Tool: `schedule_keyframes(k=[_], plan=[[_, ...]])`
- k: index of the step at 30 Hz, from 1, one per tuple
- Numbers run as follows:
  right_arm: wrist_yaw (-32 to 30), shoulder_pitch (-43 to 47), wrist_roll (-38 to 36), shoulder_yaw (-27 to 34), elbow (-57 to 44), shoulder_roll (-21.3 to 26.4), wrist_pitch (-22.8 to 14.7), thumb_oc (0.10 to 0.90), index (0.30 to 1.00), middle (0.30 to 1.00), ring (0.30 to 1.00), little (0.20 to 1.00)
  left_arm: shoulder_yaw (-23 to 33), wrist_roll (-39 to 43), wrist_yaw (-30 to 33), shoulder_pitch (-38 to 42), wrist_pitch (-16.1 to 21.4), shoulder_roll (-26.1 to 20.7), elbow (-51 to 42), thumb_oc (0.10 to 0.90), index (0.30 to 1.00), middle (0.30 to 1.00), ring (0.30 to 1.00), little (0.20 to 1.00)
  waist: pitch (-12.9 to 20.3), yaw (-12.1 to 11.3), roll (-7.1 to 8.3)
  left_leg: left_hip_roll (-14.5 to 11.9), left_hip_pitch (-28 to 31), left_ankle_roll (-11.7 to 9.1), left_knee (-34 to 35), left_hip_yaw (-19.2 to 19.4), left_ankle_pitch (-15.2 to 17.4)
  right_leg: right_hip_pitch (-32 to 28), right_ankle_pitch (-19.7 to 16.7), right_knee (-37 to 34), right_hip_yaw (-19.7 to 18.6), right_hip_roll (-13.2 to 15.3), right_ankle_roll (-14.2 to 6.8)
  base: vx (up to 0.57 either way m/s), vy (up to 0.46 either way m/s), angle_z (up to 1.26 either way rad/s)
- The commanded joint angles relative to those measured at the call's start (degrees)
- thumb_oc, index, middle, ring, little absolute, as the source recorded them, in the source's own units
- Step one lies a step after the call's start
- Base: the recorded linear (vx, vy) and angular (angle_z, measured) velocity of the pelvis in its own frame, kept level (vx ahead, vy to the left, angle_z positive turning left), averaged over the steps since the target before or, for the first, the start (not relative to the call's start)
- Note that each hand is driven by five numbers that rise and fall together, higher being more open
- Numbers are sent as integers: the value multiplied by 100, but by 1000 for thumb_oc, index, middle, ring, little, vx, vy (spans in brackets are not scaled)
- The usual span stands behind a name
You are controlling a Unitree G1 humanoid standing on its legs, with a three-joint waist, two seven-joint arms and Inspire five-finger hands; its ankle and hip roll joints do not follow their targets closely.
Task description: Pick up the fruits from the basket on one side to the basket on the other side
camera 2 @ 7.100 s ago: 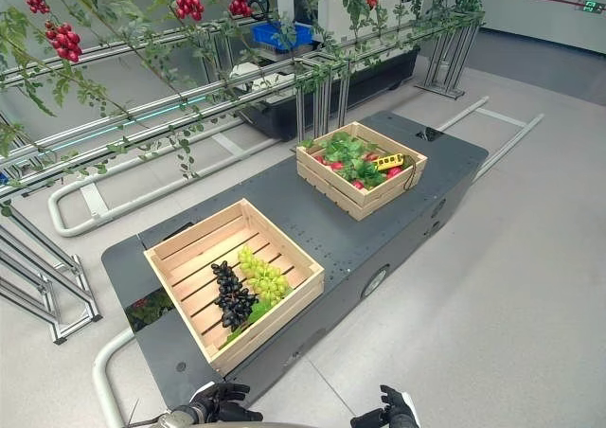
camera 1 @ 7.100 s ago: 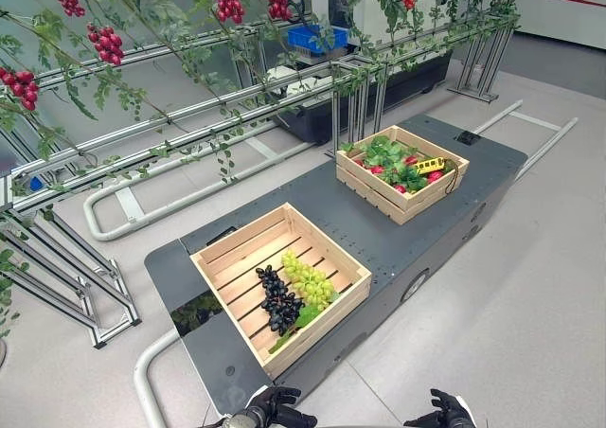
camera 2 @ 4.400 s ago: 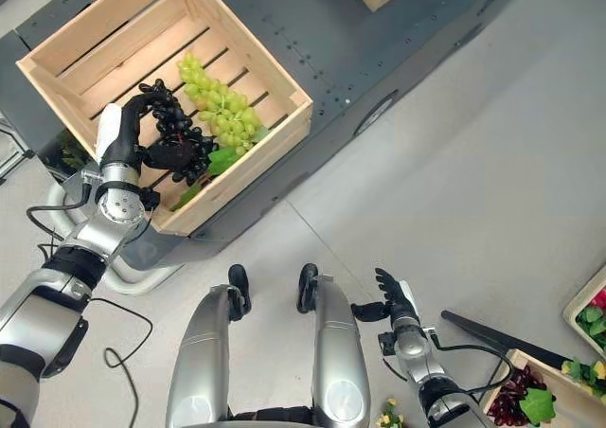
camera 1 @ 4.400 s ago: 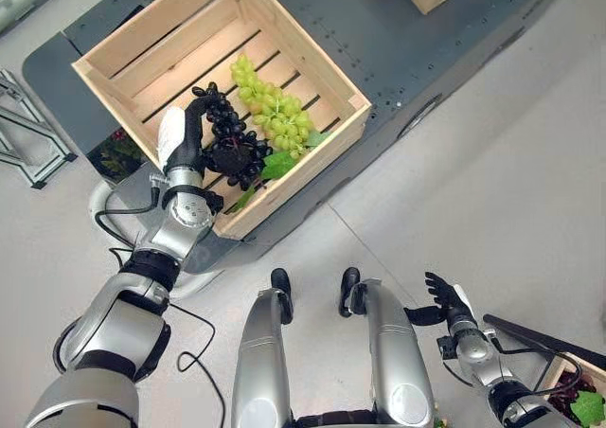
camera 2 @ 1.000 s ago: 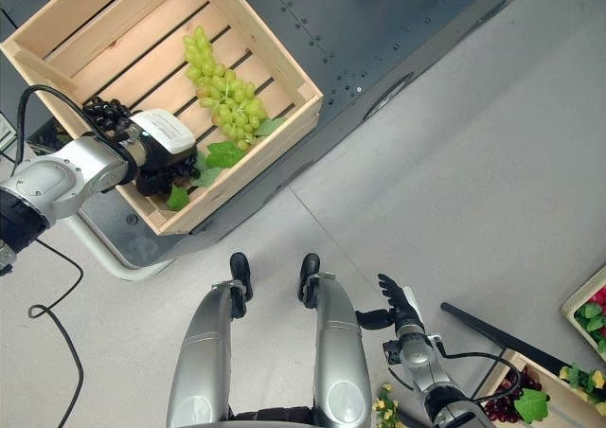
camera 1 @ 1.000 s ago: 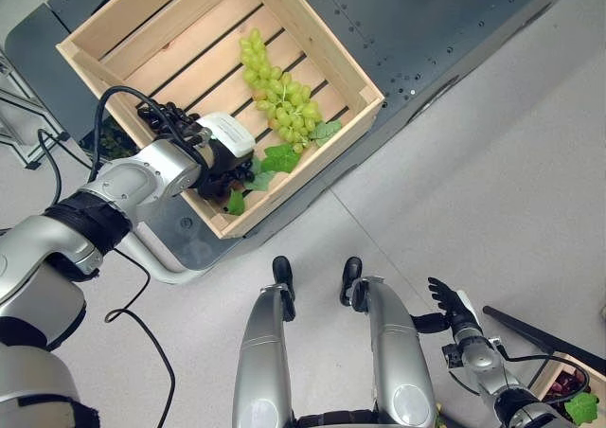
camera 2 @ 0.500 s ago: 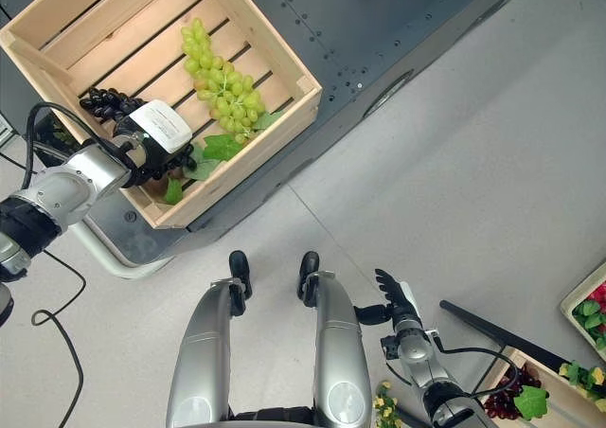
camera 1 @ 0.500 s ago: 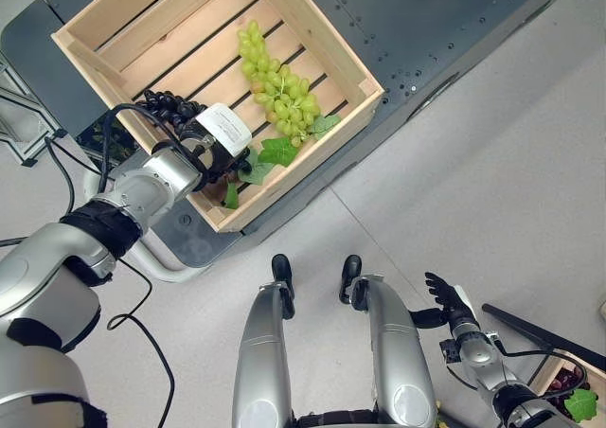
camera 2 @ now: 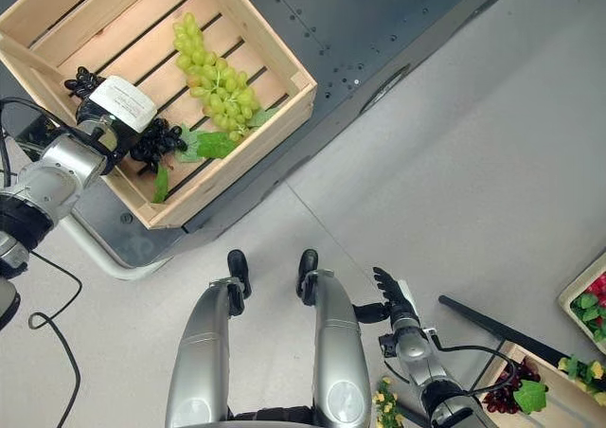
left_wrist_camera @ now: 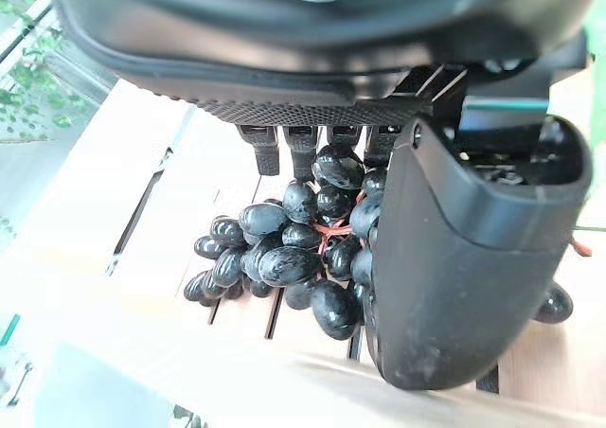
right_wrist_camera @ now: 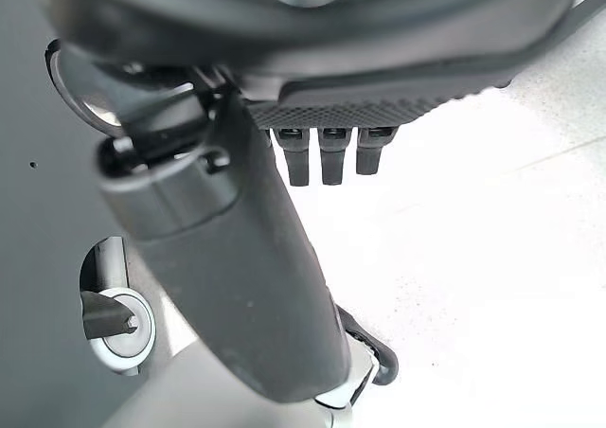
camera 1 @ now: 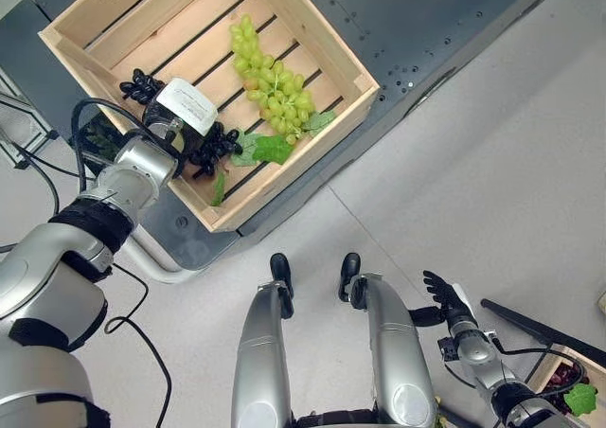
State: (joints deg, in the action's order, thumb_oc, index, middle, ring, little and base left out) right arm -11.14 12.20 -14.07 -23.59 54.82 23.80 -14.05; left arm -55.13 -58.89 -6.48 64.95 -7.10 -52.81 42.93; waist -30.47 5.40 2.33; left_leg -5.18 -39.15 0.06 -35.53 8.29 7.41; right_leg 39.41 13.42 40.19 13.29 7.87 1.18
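Black grapes (camera 1: 210,148), clasped in the left hand (camera 1: 175,115), have shifted toward the wooden crate's (camera 1: 327,40) near-left corner, still low inside; right hand (camera 1: 443,298) spread, idle.

One wooden crate (camera 1: 327,40) holds two grape bunches, one green (camera 1: 268,82), one apparently black (camera 1: 213,147).

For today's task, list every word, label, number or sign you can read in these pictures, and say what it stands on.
None can be read.
White cover on the left hand, which grips the black grape bunch: no print shows.
Slatted wooden crate, green grape bunch, dark grey platform: no label or sign shows.
Right hand: no marking shows.
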Motion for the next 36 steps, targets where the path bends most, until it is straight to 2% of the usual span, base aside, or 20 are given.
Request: schedule_keyframes(k=[1, 5, 6, 7, 8, 10, 12, 15, 21, 23, 24, 28, 32, 35, 36], plan=[[-35, -247, -202, 19, -138, 240, -91, 800, 900, 900, 900, 900, 497, -139, -487, -70, -526, -459, 395, 800, 900, 900, 900, 900, 67, -85, -36, 130, 216, 391, 251, 442, 131, -212, -727, -774, -115, -120, -179, 0, 0, 0], [-58, -240, -223, 30, -169, 244, -67, 800, 900, 900, 900, 900, 507, 70, -411, -120, -348, -376, 530, 800, 900, 900, 900, 900, 67, -76, -24, 119, 201, 391, 258, 454, 124, -193, -730, -769, -107, -120, -183, 0, 0, 0], [-74, -209, -246, 49, -159, 236, -64, 800, 900, 900, 900, 900, 515, 230, -218, -180, -63, -283, 631, 582, 573, 573, 573, 573, 67, -73, -23, 121, 197, 391, 271, 456, 118, -184, -737, -771, -98, -120, -186, 0, 0, 0], [-75, -206, -245, 50, -158, 235, -62, 800, 900, 900, 900, 900, 517, 246, -192, -185, -28, -275, 642, 582, 573, 573, 573, 573, 67, -73, -23, 121, 196, 391, 271, 456, 118, -183, -737, -772, -98, -120, -186, 0, 0, 0], [-79, -183, -243, 63, -144, 228, -58, 800, 900, 900, 900, 900, 506, 373, -68, -198, 154, -236, 692, 400, 300, 300, 300, 300, 67, -71, -24, 121, 203, 391, 289, 462, 111, -184, -742, -779, -99, -123, -186, 0, 0, 0], [-88, -172, -240, 82, -131, 219, -75, 800, 900, 900, 900, 900, 517, 466, 47, -261, 308, -171, 721, 400, 300, 300, 300, 300, 67, -70, -26, 131, 187, 395, 286, 457, 105, -163, -748, -765, -102, -127, -190, 0, 0, 0], [-116, -156, -227, 81, -155, 222, -65, 800, 900, 900, 900, 900, 469, 688, 407, -274, 629, -167, 733, 400, 300, 300, 300, 300, 67, -55, -22, 126, 199, 396, 308, 478, 99, -163, -761, -789, -110, -139, -196, 0, 0, 0], [-118, -175, -206, 91, -167, 230, -74, 800, 900, 900, 900, 900, 453, 775, 668, -275, 743, -191, 709, 400, 300, 300, 300, 300, 67, -46, -20, 116, 223, 396, 324, 502, 94, -183, -770, -817, -121, -145, -196, 0, 0, 0], [-111, -240, -246, 94, -180, 231, -209, 800, 900, 900, 900, 900, 428, 1319, 1632, -130, 1076, -364, 495, 400, 300, 300, 300, 300, 67, -56, -41, 109, 277, 419, 327, 536, 105, -212, -772, -800, -123, -142, -193, -16, -1, 0], [-116, -247, -247, 91, -181, 224, -217, 800, 900, 900, 900, 900, 442, 1370, 1745, -133, 1143, -376, 480, 400, 300, 300, 300, 300, 67, -58, -45, 110, 290, 419, 326, 537, 106, -224, -770, -797, -124, -141, -192, 0, 0, 0], [-106, -277, -224, 128, -204, 211, -236, 800, 900, 900, 900, 900, 549, 1626, 2067, -173, 1312, -420, 412, 400, 300, 300, 300, 300, 67, -71, -64, 133, 374, 422, 355, 532, 100, -288, -773, -805, -130, -142, -195, 0, 0, 0], [-126, -312, -208, 135, -262, 209, -249, 800, 900, 900, 900, 900, 737, 2005, 2374, -302, 1475, -436, 341, 400, 300, 300, 300, 300, 67, -83, -91, 158, 508, 418, 392, 531, 97, -407, -760, -833, -148, -141, -191, 0, 0, 0], [-166, -363, -211, 150, -383, 202, -232, 800, 900, 900, 900, 900, 1116, 2757, 2771, -526, 1646, -383, 242, 400, 300, 300, 300, 300, 67, -104, -117, 209, 701, 417, 449, 509, 89, -573, -723, -839, -179, -138, -182, 0, 0, 0], [-180, -410, -203, 183, -487, 165, -277, 800, 900, 900, 900, 900, 1572, 3526, 2961, -753, 1795, -285, 217, 400, 300, 300, 300, 300, 67, -125, -120, 241, 859, 431, 490, 505, 86, -702, -699, -828, -181, -133, -172, 12, -5, 0], [-211, -472, -198, 186, -585, 137, -281, 800, 900, 900, 900, 900, 1852, 3947, 2992, -930, 1856, -208, 199, 400, 300, 300, 300, 300, 67, -144, -122, 271, 1031, 393, 504, 455, 171, -861, -614, -811, -203, -143, -225, 36, -15, 1]])
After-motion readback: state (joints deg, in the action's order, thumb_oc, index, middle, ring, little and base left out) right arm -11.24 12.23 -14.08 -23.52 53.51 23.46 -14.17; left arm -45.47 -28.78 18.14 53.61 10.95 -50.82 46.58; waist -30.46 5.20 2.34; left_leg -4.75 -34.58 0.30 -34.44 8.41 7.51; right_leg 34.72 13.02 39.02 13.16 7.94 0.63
